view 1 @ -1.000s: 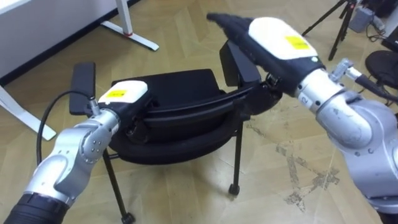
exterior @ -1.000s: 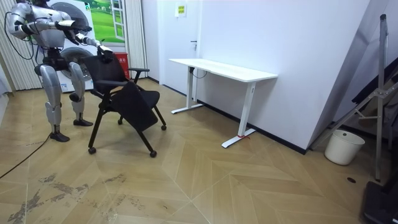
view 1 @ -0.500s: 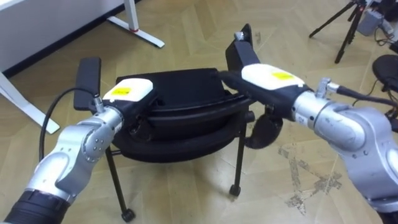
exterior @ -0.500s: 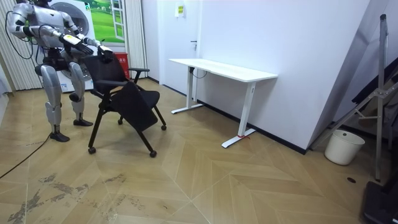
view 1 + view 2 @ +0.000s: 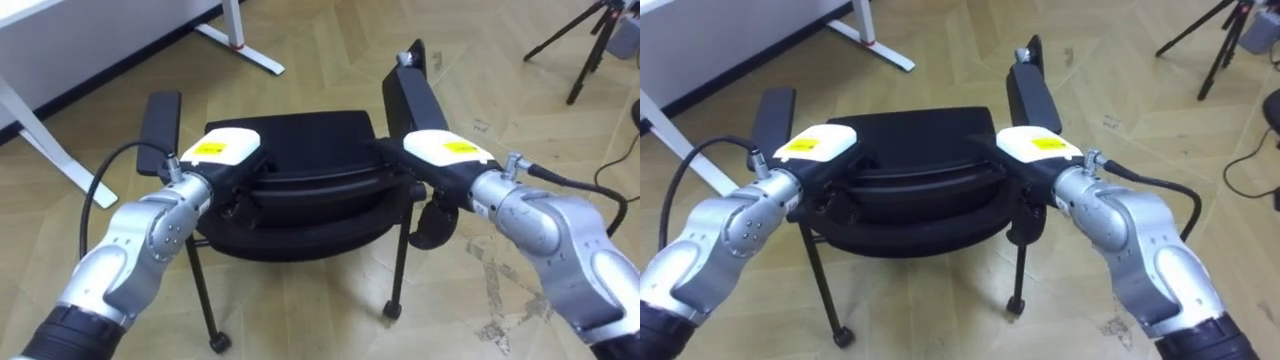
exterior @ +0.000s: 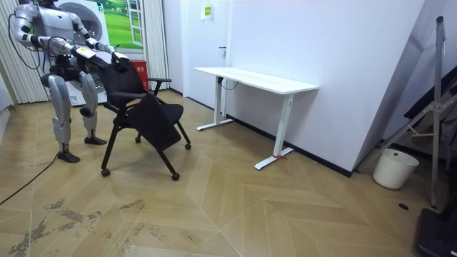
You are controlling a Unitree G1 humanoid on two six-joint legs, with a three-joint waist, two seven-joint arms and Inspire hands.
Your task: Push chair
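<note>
L hand (image 5: 225, 150) & R hand (image 5: 445, 152) sit on chair (image 5: 300, 140) backrest's two ends, chair straight ahead; whether clamped, can't tell.

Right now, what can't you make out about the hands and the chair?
- Left hand: its hold on the chair is hidden beneath the hand's own back, eye views.
- Right hand: likewise.
- Room view: both hands too small.
- Desk: cut off by the top-left edge.
</note>
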